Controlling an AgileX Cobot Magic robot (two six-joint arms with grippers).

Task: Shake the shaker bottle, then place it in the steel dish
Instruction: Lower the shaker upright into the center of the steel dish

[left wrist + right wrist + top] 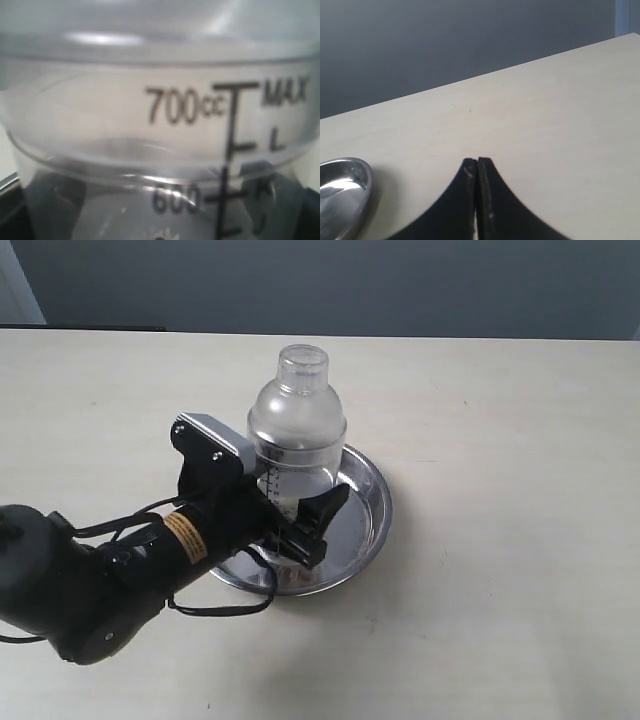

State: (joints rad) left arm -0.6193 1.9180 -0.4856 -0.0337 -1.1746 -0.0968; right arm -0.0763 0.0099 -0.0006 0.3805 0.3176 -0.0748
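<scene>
Left fingers (322, 518) are spread wide and clamped on the lower body of the bottle (297, 425), which stands upright over the dish (375, 505), long axis vertical, neck cap pointing straight up. Its base is hidden behind the arm, so contact with the steel can't be called, but bare dish shows on its right. Right fingers (467, 200) are pressed flat together over bare counter (500, 420), clear of the dish rim, open counter all round.

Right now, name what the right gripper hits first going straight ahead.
Likely nothing but bare table, as far as this view shows; depth is unclear. The steel dish lies off its line.
</scene>
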